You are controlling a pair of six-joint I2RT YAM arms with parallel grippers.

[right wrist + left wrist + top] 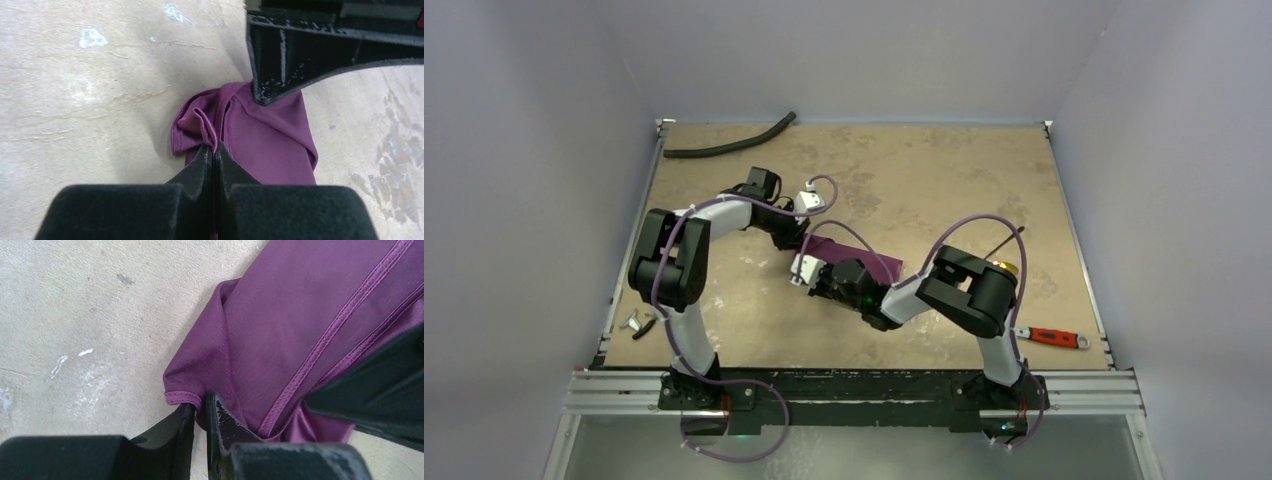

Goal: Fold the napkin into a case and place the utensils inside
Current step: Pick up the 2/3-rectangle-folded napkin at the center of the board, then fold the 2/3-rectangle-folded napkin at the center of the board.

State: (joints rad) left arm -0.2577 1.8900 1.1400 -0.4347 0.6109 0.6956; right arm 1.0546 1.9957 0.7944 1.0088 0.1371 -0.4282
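Observation:
The plum-purple napkin lies folded into a narrow band at mid-table. My left gripper is shut on a hemmed corner of the napkin, with cloth pinched between its fingers. Beside it, my right gripper is shut on a bunched fold at the same end of the napkin. In the top view the left gripper and the right gripper meet at the cloth's left end. The spoon lies at the right, partly behind my right arm. A small black-handled tool lies near the front left edge.
A long black hose lies along the back left edge. A red-handled tool rests at the front right. A raised rail runs along the near edge, and grey walls close in the other sides.

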